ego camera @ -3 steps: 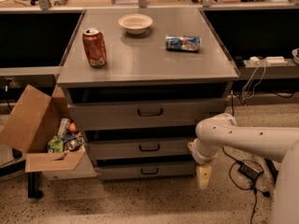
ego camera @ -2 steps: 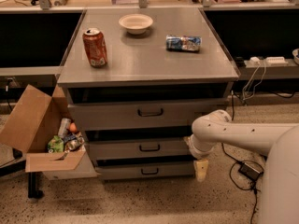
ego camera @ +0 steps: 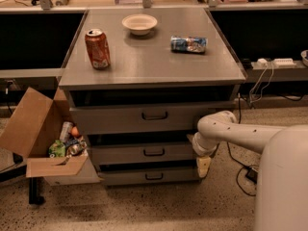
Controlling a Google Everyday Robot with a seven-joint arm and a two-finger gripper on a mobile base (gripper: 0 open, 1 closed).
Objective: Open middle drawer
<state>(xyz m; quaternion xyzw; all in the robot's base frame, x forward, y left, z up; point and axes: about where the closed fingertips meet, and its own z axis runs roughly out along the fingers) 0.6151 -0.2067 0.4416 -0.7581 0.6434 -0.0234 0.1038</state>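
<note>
The robot's white arm reaches in from the lower right, runs leftward and a little upward to a rounded joint near the right corner of the table, then bends straight down. The gripper hangs from that bend with its pale tip pointing at the floor, just at the right end of the drawer fronts, about level with the gap between the two lower drawers. Whether the gripper is open or closed cannot be told from this view, and it holds nothing that can be seen. The middle drawer is the second of three in the table's front, below the taller top drawer and above the lowest drawer. Its small dark handle sits at centre, well to the left of the gripper and untouched. Compared with a second ago, the joint and gripper have moved left and slightly down, closer to the table's corner, and the robot's body fills more of the lower right. The drawers, the red can, the white bowl, the blue can and the cardboard box at the left lie as they did.
</note>
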